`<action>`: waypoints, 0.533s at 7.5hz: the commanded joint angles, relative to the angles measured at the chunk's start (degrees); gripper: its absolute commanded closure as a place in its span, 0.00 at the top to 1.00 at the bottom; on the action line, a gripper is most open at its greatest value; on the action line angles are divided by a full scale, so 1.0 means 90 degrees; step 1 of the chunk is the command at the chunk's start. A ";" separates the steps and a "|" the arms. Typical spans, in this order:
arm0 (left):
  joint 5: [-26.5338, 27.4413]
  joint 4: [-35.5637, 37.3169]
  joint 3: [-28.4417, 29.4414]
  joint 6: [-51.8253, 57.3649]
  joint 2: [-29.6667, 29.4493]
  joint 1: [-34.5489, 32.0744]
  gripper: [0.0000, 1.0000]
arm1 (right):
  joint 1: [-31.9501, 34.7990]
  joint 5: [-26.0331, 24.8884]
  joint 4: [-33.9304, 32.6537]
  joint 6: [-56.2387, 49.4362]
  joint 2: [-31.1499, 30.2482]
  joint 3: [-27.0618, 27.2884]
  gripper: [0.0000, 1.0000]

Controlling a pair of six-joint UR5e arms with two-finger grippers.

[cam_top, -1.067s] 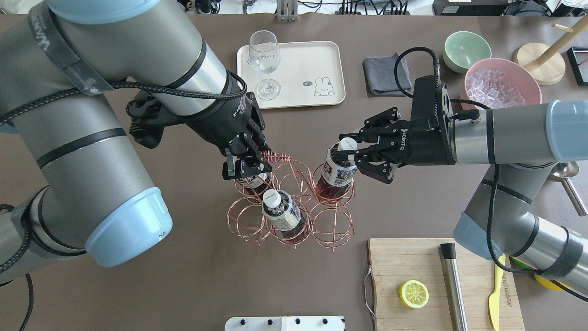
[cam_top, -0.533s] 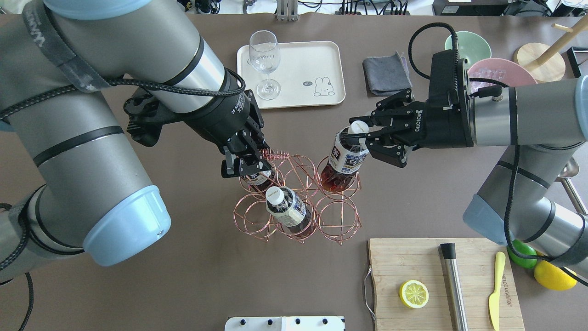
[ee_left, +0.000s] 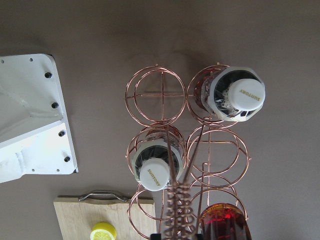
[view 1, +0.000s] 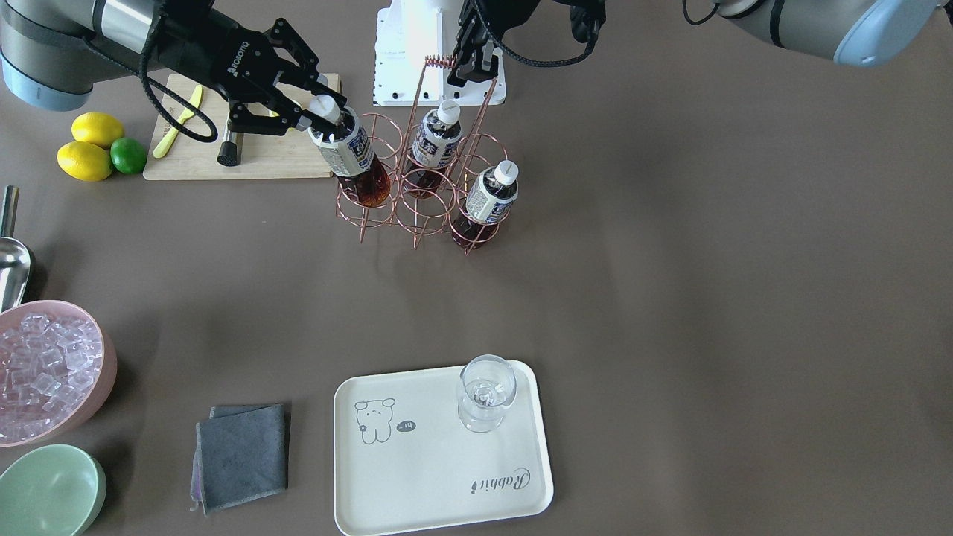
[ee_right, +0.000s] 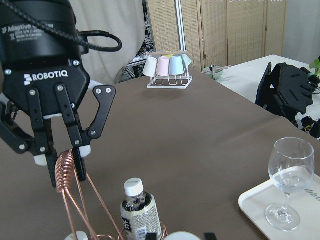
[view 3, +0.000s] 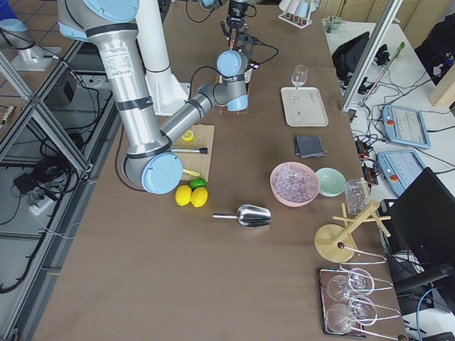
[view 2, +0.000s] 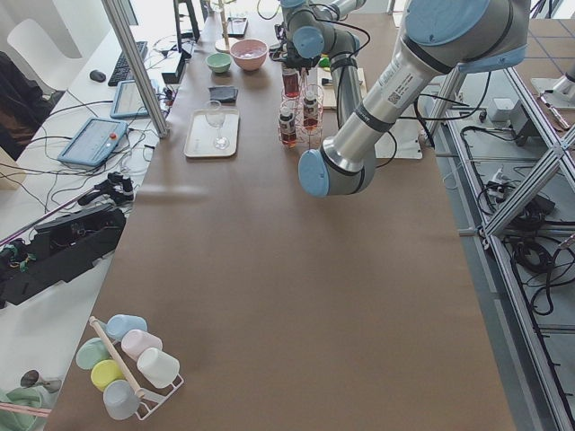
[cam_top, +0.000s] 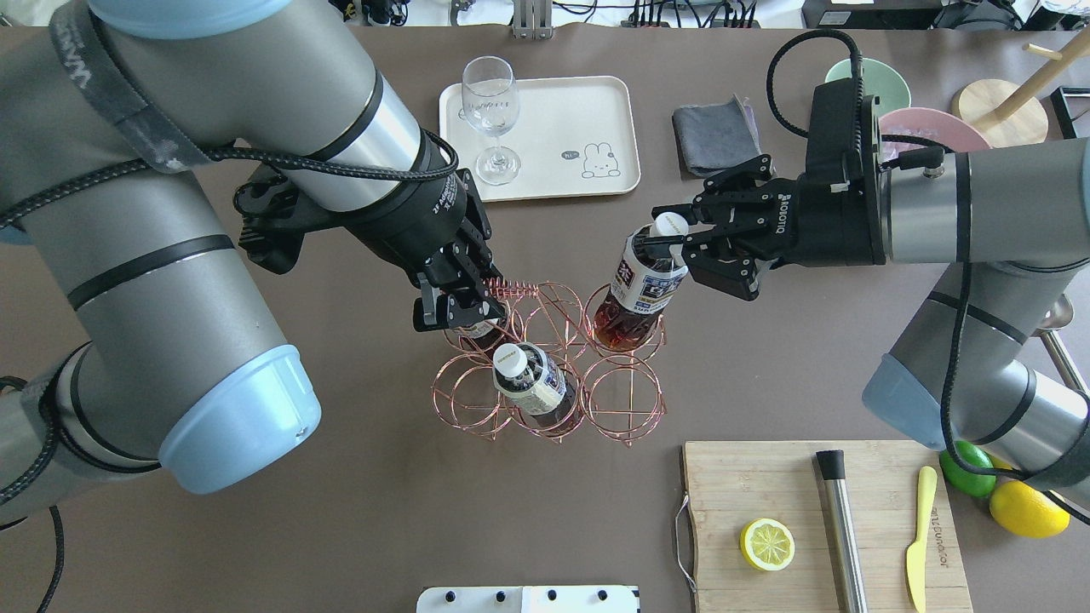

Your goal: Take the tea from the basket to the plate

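Observation:
My right gripper (cam_top: 673, 237) is shut on the white cap and neck of a tea bottle (cam_top: 649, 281). The bottle is tilted, with its base still in a far-right ring of the copper wire basket (cam_top: 515, 289). It also shows in the front view (view 1: 350, 152). My left gripper (cam_top: 456, 311) is shut on the basket's coiled handle, as the right wrist view (ee_right: 65, 167) shows. Two more tea bottles (view 1: 435, 141) (view 1: 491, 195) stand in the basket. The cream plate (cam_top: 562, 119) lies beyond the basket.
A wine glass (cam_top: 490, 111) stands on the plate's left end. A grey cloth (cam_top: 715, 136), a green bowl (view 1: 48, 487) and a pink ice bowl (view 1: 52, 372) sit far right. A cutting board (cam_top: 766, 485) with a lemon half, muddler and knife lies near right.
My right gripper has lifted the tea bottle up and toward the plate, tilting it in its ring. The basket has shifted slightly right. My left gripper stays on the handle.

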 commanded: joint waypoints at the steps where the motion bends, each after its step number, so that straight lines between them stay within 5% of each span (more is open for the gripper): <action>1: 0.0021 -0.0005 0.0004 0.0000 0.0003 0.0050 0.00 | 0.0296 -0.0050 -0.0002 0.0233 0.0150 0.0202 0.00; 4: 0.0021 -0.0005 -0.0016 0.0000 0.0003 0.0050 0.00 | 0.0735 -0.0526 -0.0002 0.0253 0.0161 0.0252 0.00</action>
